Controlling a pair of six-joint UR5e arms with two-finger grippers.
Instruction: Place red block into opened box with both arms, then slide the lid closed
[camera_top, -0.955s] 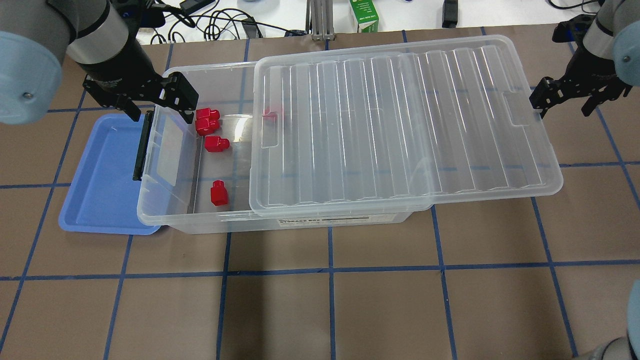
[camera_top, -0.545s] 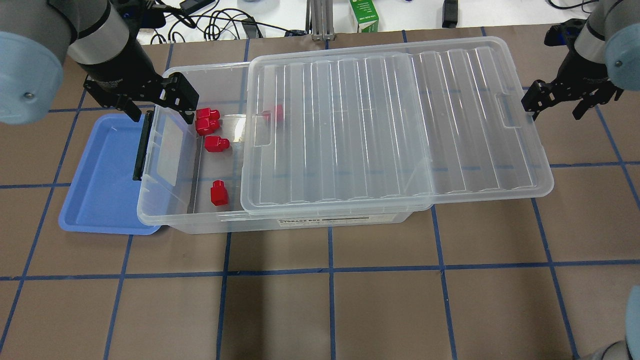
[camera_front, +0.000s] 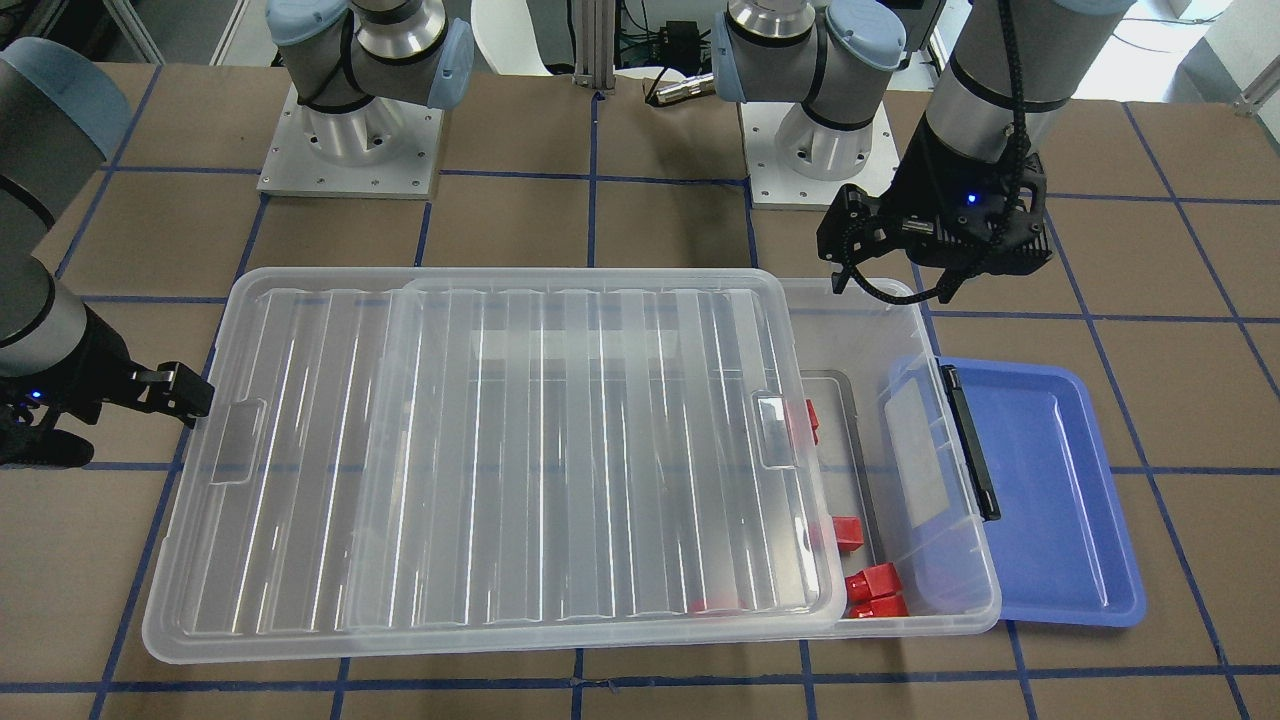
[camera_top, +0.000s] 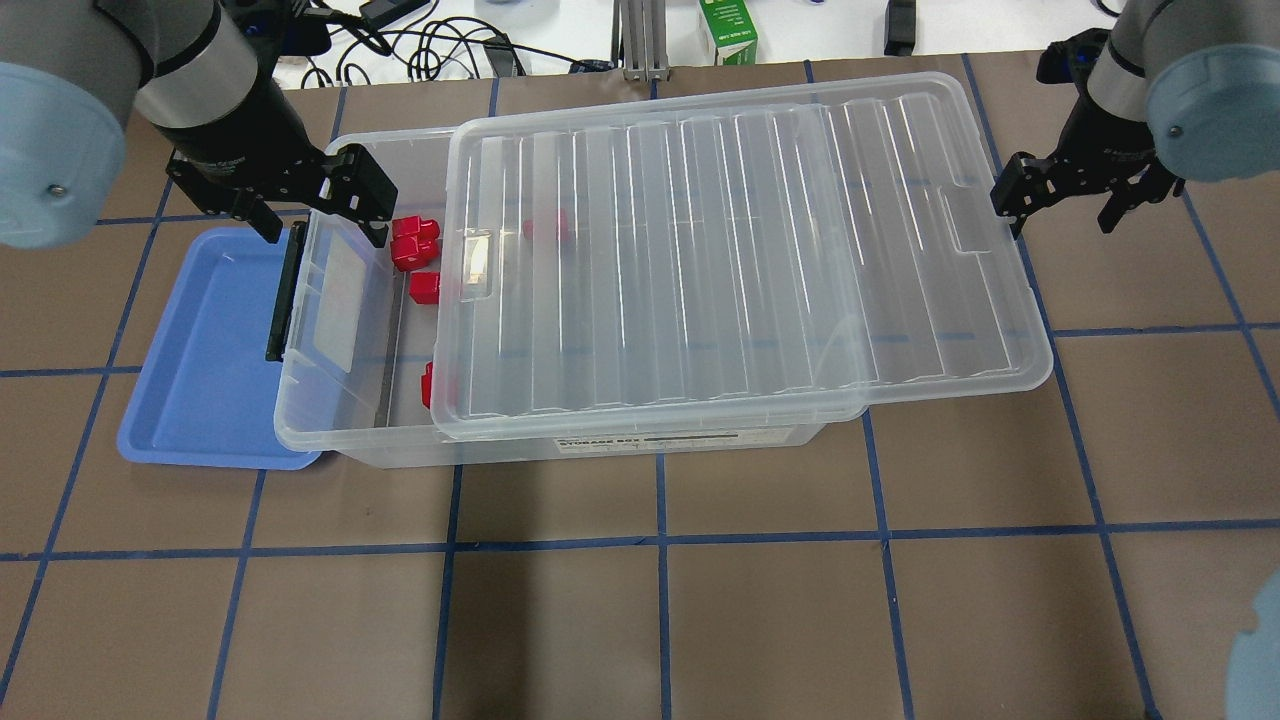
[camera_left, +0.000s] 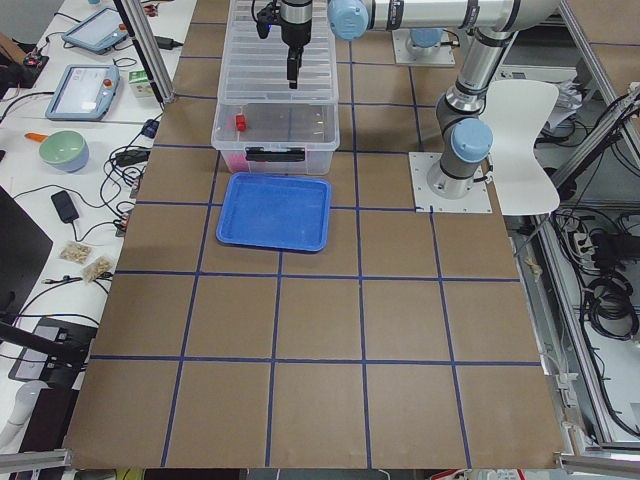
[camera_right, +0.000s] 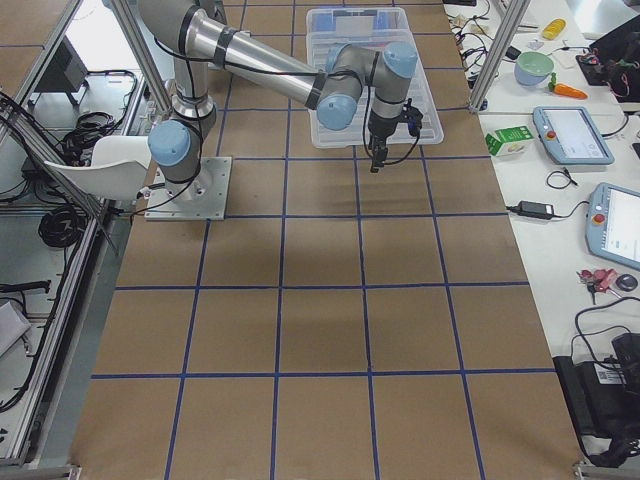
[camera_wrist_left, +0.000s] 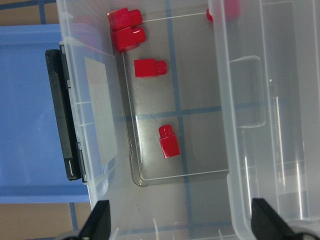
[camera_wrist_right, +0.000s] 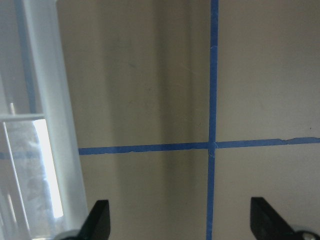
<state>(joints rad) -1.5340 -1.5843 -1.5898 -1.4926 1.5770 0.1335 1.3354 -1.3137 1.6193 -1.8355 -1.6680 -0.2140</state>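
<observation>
The clear box (camera_top: 345, 438) holds several red blocks: a pair (camera_top: 414, 240) at its far left, one (camera_top: 424, 288) mid-left, one (camera_top: 427, 385) half under the lid's edge, and one (camera_top: 548, 227) under the lid. The ribbed lid (camera_top: 740, 250) covers most of the box and overhangs its right end. My left gripper (camera_top: 322, 212) hovers open and empty over the box's uncovered left end, and its wrist view shows the blocks (camera_wrist_left: 168, 141) below. My right gripper (camera_top: 1060, 210) is open, with one finger (camera_top: 1010, 200) against the lid's right short edge (camera_wrist_right: 45, 125).
A blue tray (camera_top: 195, 350) lies tucked against the box's left end by the black bar (camera_top: 285, 290). Cables and a green carton (camera_top: 728, 30) sit beyond the table's far edge. Brown table with a blue tape grid spreads in front.
The lid has slid left over the box with the right gripper behind its edge, and covers more of the blocks. The left gripper has not moved.
</observation>
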